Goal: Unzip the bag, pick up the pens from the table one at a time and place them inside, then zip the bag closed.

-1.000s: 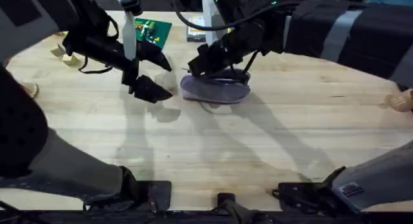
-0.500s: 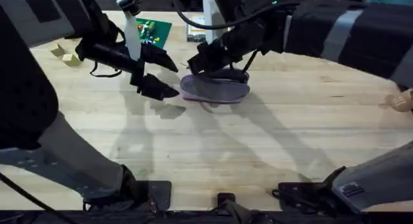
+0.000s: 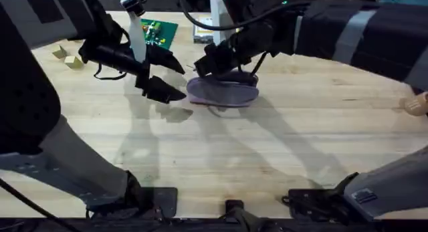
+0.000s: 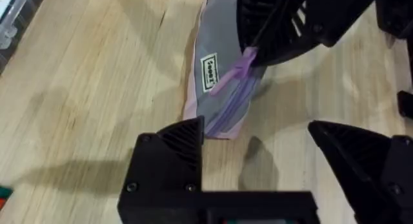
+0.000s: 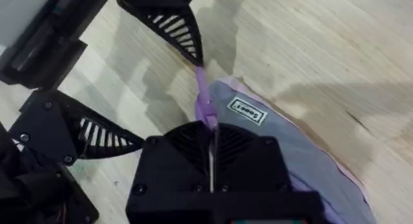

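- Soft lilac fabric pencil pouch (image 3: 223,92) lies on pale wood-plank worktop (image 3: 267,152), mid-far.
- Right end effector (image 5: 210,137) clenched on pouch's purple zipper pull tab (image 4: 235,68).
- Left end effector (image 4: 258,143) released, just beside pouch's end.

A green card (image 3: 158,31) with small coloured marks lay at the far left of the tabletop. Farther left, near the edge, sat two small pale wooden blocks (image 3: 67,57). Another pale wooden piece (image 3: 416,104) rested at the right edge.
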Motion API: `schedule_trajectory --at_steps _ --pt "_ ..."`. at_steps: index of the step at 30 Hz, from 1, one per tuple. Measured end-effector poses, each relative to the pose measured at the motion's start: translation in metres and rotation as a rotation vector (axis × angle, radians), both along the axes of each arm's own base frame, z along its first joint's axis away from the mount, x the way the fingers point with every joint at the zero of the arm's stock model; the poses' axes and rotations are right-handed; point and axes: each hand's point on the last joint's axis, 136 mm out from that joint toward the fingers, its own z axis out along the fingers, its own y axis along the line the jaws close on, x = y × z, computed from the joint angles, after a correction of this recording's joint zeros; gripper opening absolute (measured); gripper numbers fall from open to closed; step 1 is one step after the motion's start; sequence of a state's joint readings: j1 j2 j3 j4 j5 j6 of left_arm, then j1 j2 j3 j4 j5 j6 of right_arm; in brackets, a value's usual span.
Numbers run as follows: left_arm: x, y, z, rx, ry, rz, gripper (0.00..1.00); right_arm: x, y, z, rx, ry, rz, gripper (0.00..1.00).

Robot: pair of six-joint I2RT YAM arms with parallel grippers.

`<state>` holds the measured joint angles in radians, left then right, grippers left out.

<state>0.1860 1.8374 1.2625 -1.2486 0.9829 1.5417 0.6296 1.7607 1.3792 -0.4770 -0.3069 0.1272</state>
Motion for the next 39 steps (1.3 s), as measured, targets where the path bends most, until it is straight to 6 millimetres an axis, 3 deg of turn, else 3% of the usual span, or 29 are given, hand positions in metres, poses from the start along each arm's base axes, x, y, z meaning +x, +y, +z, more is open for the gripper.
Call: schedule_trajectory --at_steps 19,27,35,37,39 --pt "0.006 0.003 -0.007 0.045 -0.042 -0.016 0.993 0.000 0.000 0.000 0.001 -0.001 0.000 0.032" --pt "0.010 -0.018 -0.013 0.080 -0.114 -0.099 0.993 0.000 0.000 0.000 0.001 -0.001 0.000 0.032" --pt "0.011 -0.023 -0.014 0.080 -0.119 -0.110 0.997 0.000 0.000 0.000 0.001 -0.001 0.000 0.033" --pt "0.011 -0.023 -0.017 0.080 -0.107 -0.106 0.946 0.000 0.000 0.000 0.001 -0.001 0.000 0.033" --pt "0.011 -0.023 -0.019 0.079 -0.096 -0.106 0.813 0.000 0.000 0.000 0.001 -0.001 0.000 0.032"
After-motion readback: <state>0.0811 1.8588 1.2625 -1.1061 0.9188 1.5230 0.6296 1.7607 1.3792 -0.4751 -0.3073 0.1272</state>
